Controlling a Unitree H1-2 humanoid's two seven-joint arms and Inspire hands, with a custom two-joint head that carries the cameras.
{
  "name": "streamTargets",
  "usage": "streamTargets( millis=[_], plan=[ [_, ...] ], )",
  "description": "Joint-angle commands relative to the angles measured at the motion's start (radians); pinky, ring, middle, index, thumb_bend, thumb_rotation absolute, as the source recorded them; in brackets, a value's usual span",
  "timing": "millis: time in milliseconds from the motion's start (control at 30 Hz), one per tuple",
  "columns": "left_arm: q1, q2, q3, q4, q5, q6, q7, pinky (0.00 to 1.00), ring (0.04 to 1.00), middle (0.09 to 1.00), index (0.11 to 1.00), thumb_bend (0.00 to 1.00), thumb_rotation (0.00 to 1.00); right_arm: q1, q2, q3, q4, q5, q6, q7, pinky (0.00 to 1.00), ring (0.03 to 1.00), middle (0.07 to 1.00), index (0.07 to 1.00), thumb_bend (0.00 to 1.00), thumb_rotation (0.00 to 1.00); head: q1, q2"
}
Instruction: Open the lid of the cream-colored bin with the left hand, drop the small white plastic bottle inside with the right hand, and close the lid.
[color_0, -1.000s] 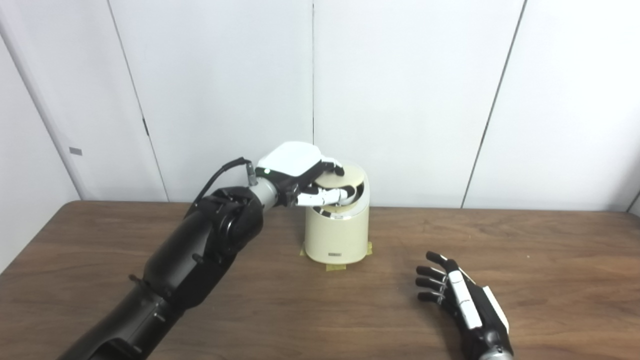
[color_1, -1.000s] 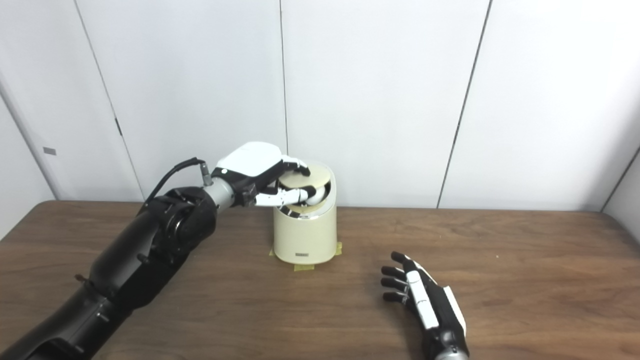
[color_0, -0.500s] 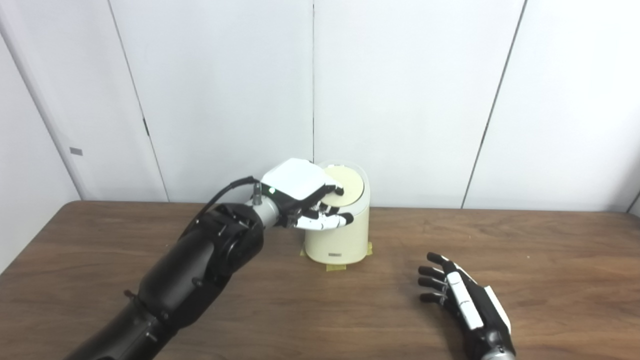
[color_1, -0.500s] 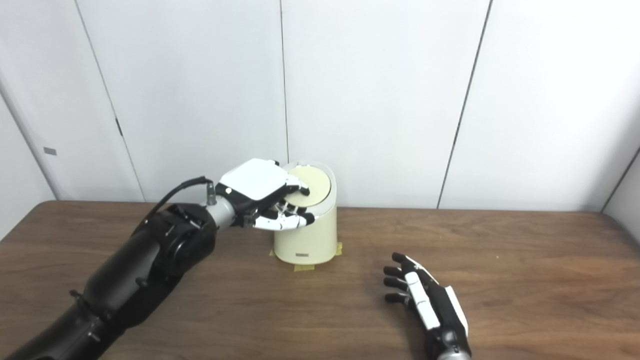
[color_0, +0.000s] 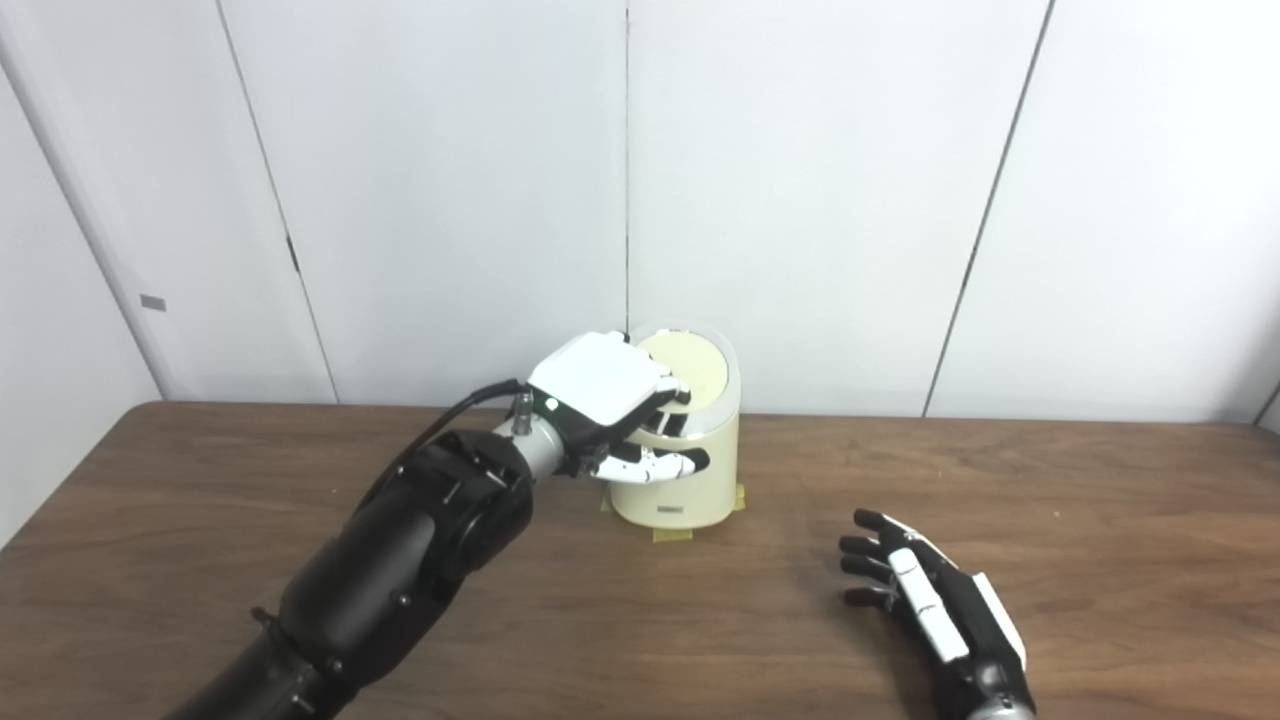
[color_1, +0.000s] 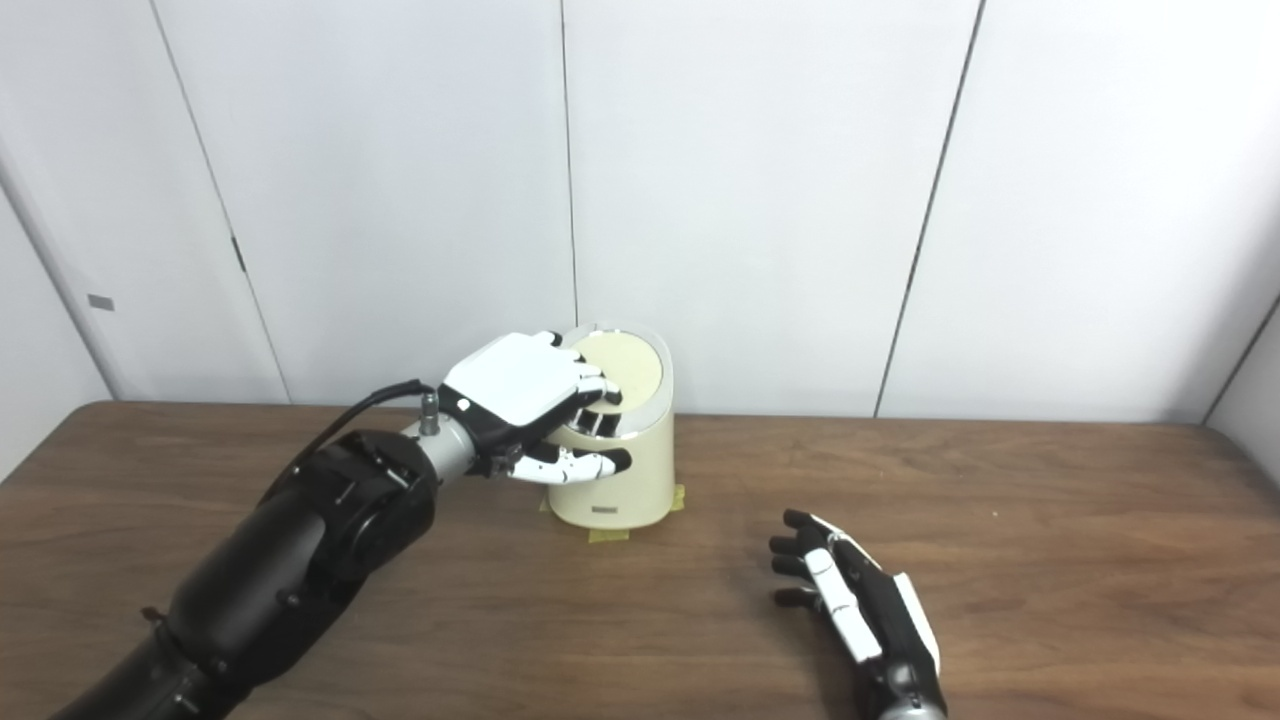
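Observation:
The cream-colored bin (color_0: 690, 490) stands upright at the back middle of the table, taped down at its base. Its round lid (color_0: 695, 365) lies shut and tilted toward me. My left hand (color_0: 605, 395) hovers at the bin's front-left rim, fingers loosely curled over the lid's edge and the thumb stretched across the bin's front, holding nothing. My right hand (color_0: 925, 600) hovers on its side, half open, above the table, to the right of the bin and nearer to me, with nothing in it. No small white bottle shows in either view.
The brown wooden table (color_0: 1100, 520) ends at white wall panels (color_1: 750, 200) right behind the bin. Yellow tape tabs (color_0: 672, 535) stick out from under the bin's base. My left arm (color_0: 400, 560) crosses the table's left half.
The lid, held raised a second ago, has come down and is shut. My left hand let go of it and sank toward the bin's front-left. The right hand barely moved.

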Motion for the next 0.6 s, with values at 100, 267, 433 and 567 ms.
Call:
streamTargets(
  millis=[100, 267, 433, 567],
  plan=[
    [-0.025, 0.005, -0.01, 0.014, 0.025, -0.015, -0.051, 1.0, 0.947, 0.906, 0.874, 0.46, 1.0, 0.001, -0.004, -0.012, -0.03, -0.001, -0.002, -0.01, 0.67, 0.738, 0.725, 0.782, 0.49, 0.8, 0.0, 0.003],
    [-0.024, 0.006, -0.023, 0.032, 0.051, -0.04, -0.06, 1.0, 0.937, 0.896, 0.857, 0.5, 1.0, 0.002, 0.001, -0.019, -0.04, 0.019, 0.011, -0.006, 0.68, 0.745, 0.726, 0.789, 0.49, 0.8, -0.003, 0.007],
    [-0.015, 0.006, -0.021, 0.037, 0.056, -0.053, -0.051, 1.0, 0.927, 0.885, 0.846, 0.5, 1.0, 0.003, -0.002, -0.019, -0.047, 0.019, 0.02, -0.008, 0.68, 0.741, 0.725, 0.792, 0.49, 0.81, -0.002, 0.01],
    [-0.004, 0.002, -0.013, 0.03, 0.049, -0.05, -0.041, 1.0, 0.923, 0.879, 0.839, 0.49, 1.0, 0.002, -0.004, -0.021, -0.053, 0.021, 0.032, -0.008, 0.68, 0.742, 0.727, 0.795, 0.48, 0.81, -0.003, 0.012]
  ],
)
